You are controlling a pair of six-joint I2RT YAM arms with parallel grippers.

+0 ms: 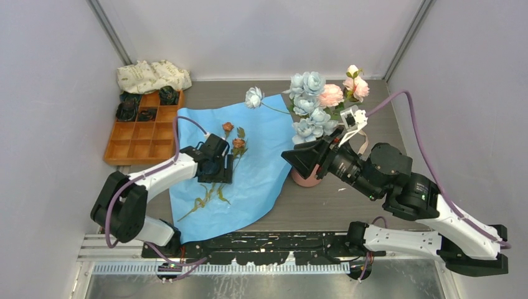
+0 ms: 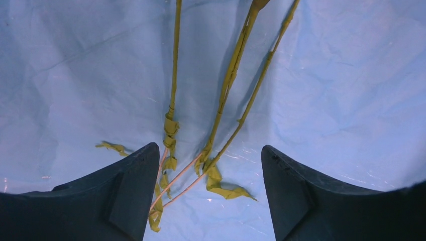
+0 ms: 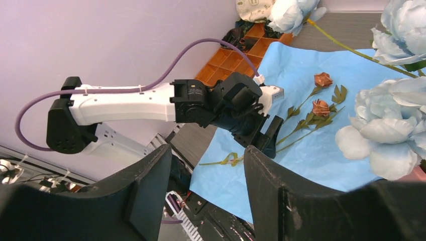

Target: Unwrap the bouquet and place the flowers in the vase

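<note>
Two orange-brown roses (image 1: 233,137) of the flowers lie flat on the blue paper (image 1: 268,168). Their thin green stems (image 2: 228,85) run directly under the left pincer (image 2: 208,150), which hangs low over them with its jaws spread wide on either side. It is released and grasps nothing. It straddles the stems near their lower ends, most likely so that it can close on them where there are no blooms to crush.

The bouquet looks already undone, with its paper opened out flat on the table (image 1: 348,205). Beyond the left pincer's tips, at the paper's far edge, one pale blue bloom (image 1: 254,96) leans out from the vase with its stem hanging over the sheet.

The vase (image 1: 306,179) stands upright just beneath the right pincer (image 1: 299,159), which hides most of it. It holds a cluster of pale blue and pink blooms (image 1: 311,103) that rise behind that pincer. The right pincer is also released, its jaws apart with nothing between them. It points across at the left arm and seems to be waiting beside the vase, perhaps to steady it.

Out to the left pincer's far left sits an orange compartment tray (image 1: 140,149). Dark items fill its farthest cells and the nearer cells are bare. A cream patterned cloth (image 1: 152,76) is bunched behind the tray.
</note>
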